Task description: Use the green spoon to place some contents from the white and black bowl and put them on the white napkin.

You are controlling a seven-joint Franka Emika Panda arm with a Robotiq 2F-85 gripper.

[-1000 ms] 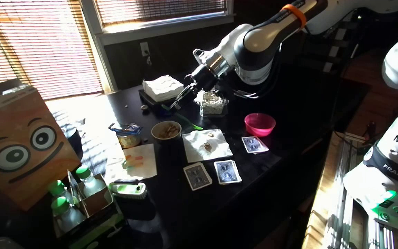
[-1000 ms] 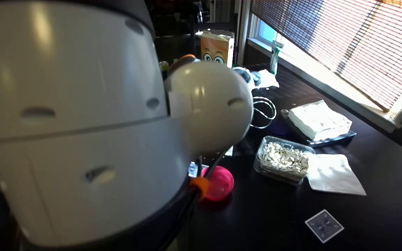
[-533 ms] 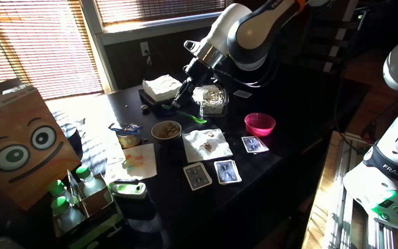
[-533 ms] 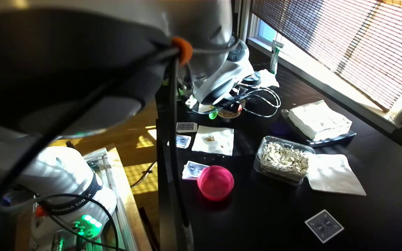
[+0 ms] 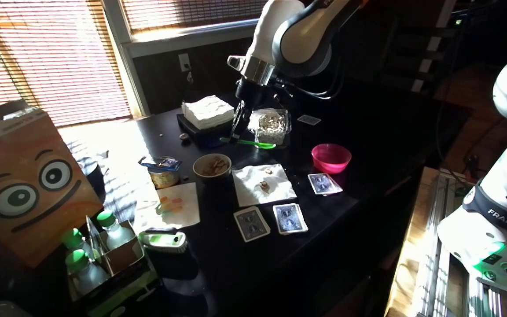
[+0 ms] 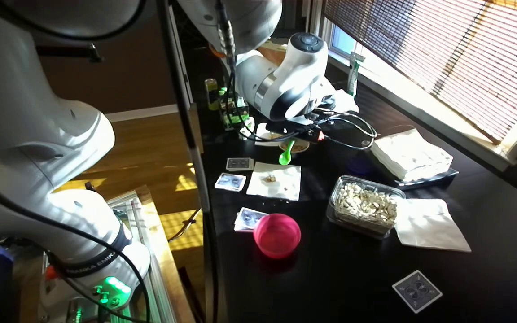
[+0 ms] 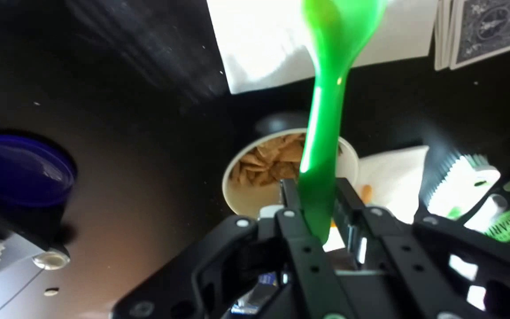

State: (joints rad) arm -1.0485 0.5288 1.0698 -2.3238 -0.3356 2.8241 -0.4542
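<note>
Across the table [image 5: 218,207], left to right in an exterior view, brown pieces [image 5: 216,167] are contained in the white and black bowl [image 5: 198,167]; the green spoon [image 5: 253,143] is held off the table, grasped by the jaws; tan bits [image 5: 263,185] are strewn on the white napkin [image 5: 253,194].

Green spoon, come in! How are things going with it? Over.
Pincer clamped on green spoon. Small pieces on white napkin. No obstruction seen at the spoon.
</note>
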